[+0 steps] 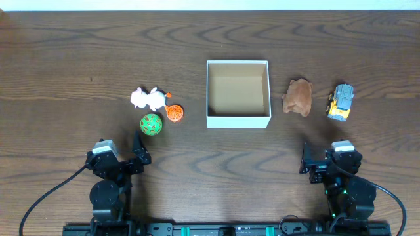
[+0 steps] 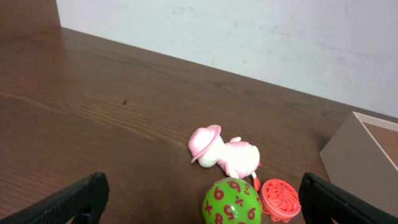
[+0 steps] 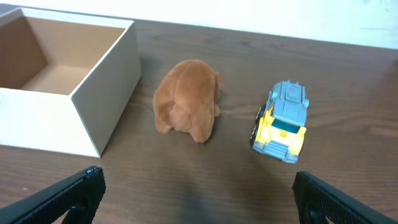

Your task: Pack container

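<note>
The container [image 1: 238, 120], a square white box with a brown inside, sits empty at the table's middle; it also shows in the left wrist view [image 2: 360, 149] and the right wrist view [image 3: 93, 118]. Left of it lie a pink-and-white plush toy [image 1: 147, 98] [image 2: 227, 154], a green ball with red numbers [image 1: 151, 124] [image 2: 231, 202] and an orange ridged disc [image 1: 174, 113] [image 2: 280, 199]. Right of it lie a brown plush [image 1: 298, 98] [image 3: 186, 102] and a yellow-and-blue toy truck [image 1: 340, 102] [image 3: 281, 122]. My left gripper [image 1: 140, 150] [image 2: 202, 202] is open and empty, just short of the ball. My right gripper [image 1: 308, 157] [image 3: 199, 196] is open and empty, nearer than the brown plush.
Both arm bases stand at the near table edge [image 1: 210, 226]. A pale wall [image 2: 249, 37] rises behind the table's far edge.
</note>
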Controlling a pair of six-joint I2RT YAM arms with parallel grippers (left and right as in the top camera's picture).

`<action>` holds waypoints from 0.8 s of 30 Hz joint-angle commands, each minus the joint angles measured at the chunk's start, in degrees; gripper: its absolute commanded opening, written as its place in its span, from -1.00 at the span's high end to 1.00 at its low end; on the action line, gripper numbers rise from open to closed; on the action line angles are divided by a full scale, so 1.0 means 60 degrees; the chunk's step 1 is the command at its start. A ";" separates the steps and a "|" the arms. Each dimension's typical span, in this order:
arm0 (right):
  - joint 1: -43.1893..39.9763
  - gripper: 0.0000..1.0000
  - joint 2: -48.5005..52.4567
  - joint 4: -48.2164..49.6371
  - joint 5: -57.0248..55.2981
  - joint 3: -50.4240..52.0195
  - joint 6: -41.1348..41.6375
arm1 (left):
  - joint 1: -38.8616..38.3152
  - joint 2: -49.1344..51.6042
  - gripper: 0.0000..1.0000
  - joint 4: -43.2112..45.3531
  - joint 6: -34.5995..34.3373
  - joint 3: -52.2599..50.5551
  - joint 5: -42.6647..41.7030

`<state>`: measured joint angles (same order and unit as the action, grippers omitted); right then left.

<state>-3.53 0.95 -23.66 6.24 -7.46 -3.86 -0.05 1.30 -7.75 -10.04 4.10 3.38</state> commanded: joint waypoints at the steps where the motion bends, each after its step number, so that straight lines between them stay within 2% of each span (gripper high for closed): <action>1: -0.0095 -0.98 -0.0095 0.0499 0.0758 0.0051 0.0699 | -0.0022 0.0047 -0.96 0.0033 0.0124 -0.0324 -0.0007; 3: -0.0098 -0.98 -0.0095 0.0743 0.2091 0.0051 0.1727 | -0.0022 0.0051 -0.96 -0.0004 0.0127 -0.0324 -0.0280; 7: -0.0098 -0.98 -0.0095 0.1038 0.3129 0.0051 0.3013 | -0.0022 0.0098 -0.96 -0.0044 0.0120 -0.0299 -0.1191; 10: -0.0095 -0.99 -0.0087 0.1384 0.3534 0.0040 0.2958 | -0.0022 0.0255 -0.96 -0.0233 -0.0193 0.0106 -0.2047; 16: -0.0095 -0.98 0.0852 0.1446 0.3534 -0.0630 0.2758 | -0.0022 0.1789 -0.96 -0.1111 -0.0382 0.1749 -0.2062; 20: -0.0091 -0.98 0.2718 0.0769 0.3909 -0.1905 0.2601 | -0.0018 0.3661 -0.96 -0.2200 -0.0372 0.3687 -0.1800; 24: -0.0087 -0.98 0.5125 -0.0973 0.3610 -0.3963 0.1370 | 0.0007 0.5905 -0.96 -0.3126 -0.0004 0.5861 -0.1672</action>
<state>-3.53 23.29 -25.80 27.97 -22.81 9.89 -0.10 28.84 -24.58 -11.86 31.00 -7.31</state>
